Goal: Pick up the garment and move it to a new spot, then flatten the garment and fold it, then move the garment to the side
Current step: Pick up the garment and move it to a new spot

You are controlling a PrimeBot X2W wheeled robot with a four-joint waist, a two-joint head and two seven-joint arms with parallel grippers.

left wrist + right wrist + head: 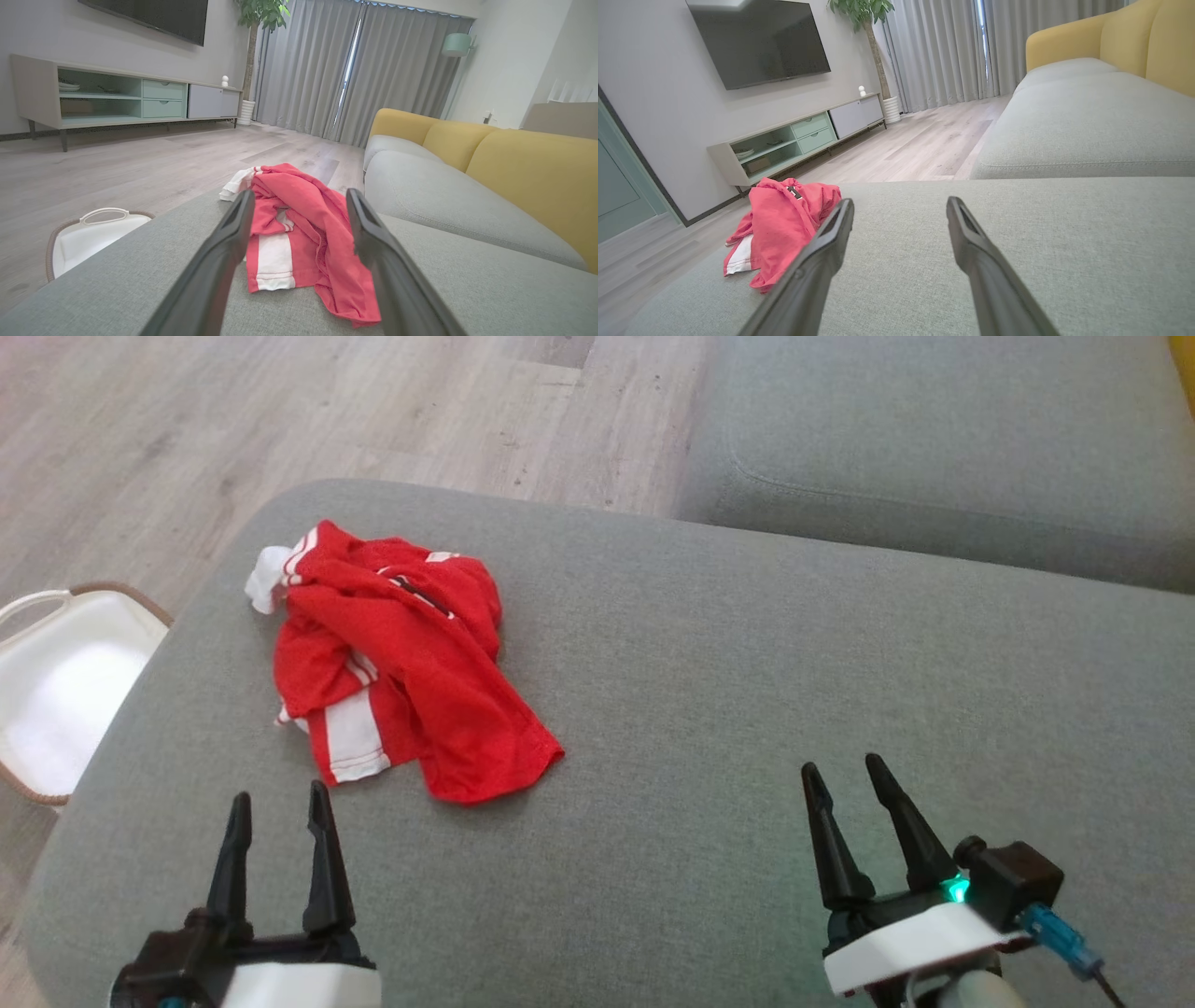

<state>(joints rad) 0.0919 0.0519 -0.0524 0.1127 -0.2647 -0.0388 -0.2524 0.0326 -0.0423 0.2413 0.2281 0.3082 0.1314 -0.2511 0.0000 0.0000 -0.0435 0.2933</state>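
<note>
Out beyond the left gripper's [280,795] left side, down on the wood floor [187,429], stands a woven-rimmed basket [121,590] whose inside shows a white lining. The left gripper hovers low over the grey seat cushion [747,709], its two dark fingers spread wide apart with nothing between them. Just ahead of those fingertips lies the red garment [401,663], a crumpled heap with white stripes, resting on the cushion's left part. Its long axis runs on a slant: a white bunched end points away and to the gripper's left, near the cushion's edge, and the red hem points back toward the robot, a little to the right of the fingers. A white-banded hem edge lies closest to the left gripper. In the left wrist view the garment [303,224] sits framed between the two fingers, apart from both. The right gripper [842,765] hangs over bare cushion well to the right of the garment, which lies ahead of it and off to its left; its fingers are likewise splayed and hold nothing. Farther ahead of the right gripper lies a second grey cushion [934,457].
</note>
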